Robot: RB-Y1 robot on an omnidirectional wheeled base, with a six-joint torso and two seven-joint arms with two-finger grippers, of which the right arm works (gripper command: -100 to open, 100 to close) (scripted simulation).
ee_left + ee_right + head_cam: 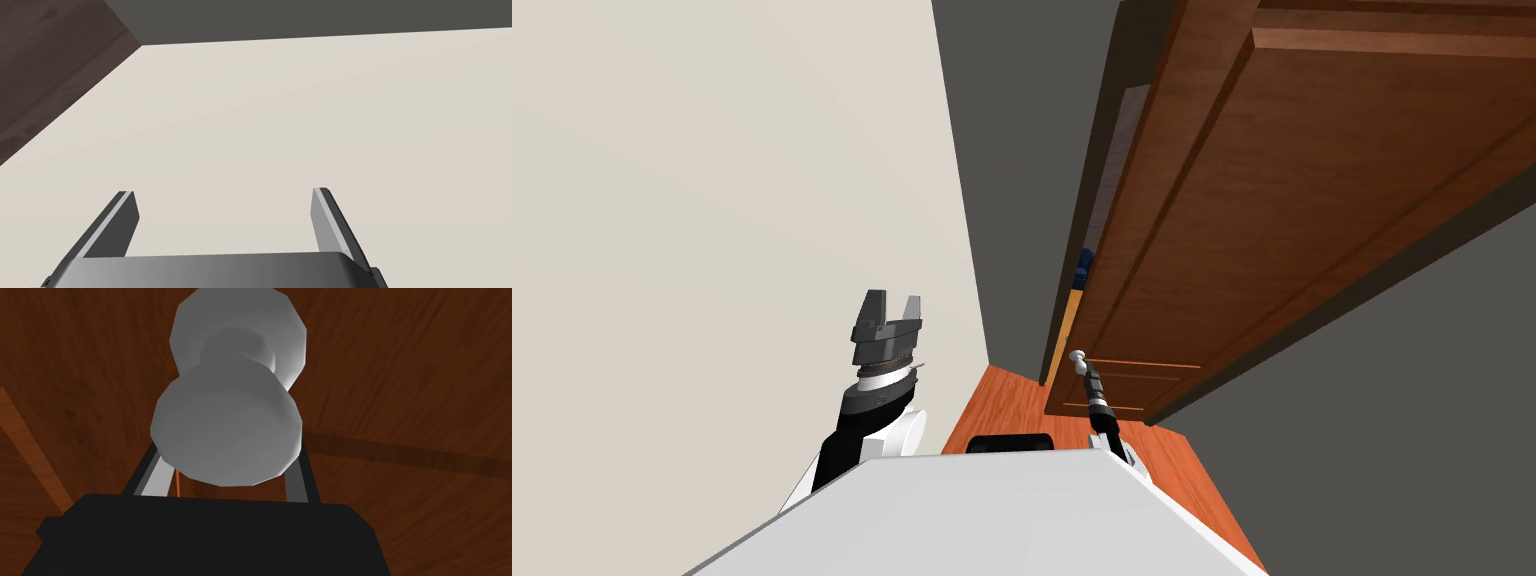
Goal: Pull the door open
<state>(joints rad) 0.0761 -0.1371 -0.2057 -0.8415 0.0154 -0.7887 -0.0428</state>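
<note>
Door (1272, 200), a tall leaf of reddish-brown wood with raised panels, runs across the upper right of the head view and slants down towards the centre. A dark frame (1102, 150) stands beside its left edge, and a narrow gap between the two shows something small and blue that is too small to make out. Near the door's lower left corner in the frame sits a pale grey round knob (1077, 356). The right gripper (1082, 366) reaches up to it from the lower centre on a thin dark arm. In the right wrist view the knob (227, 433) bulks large against the wood grain, and the two fingers (156, 480) press against its sides, clamped on it.

A cream wall (712, 200) takes up the left half of the head view. A dark grey wall (1022, 150) meets it at a corner in the upper middle, and more dark grey lies at the lower right. A wedge of orange-brown wooden floor (992, 410) shows at the lower centre.

The left gripper (890, 312) hangs in front of the cream wall, left of centre, its fingers spread apart around nothing.
</note>
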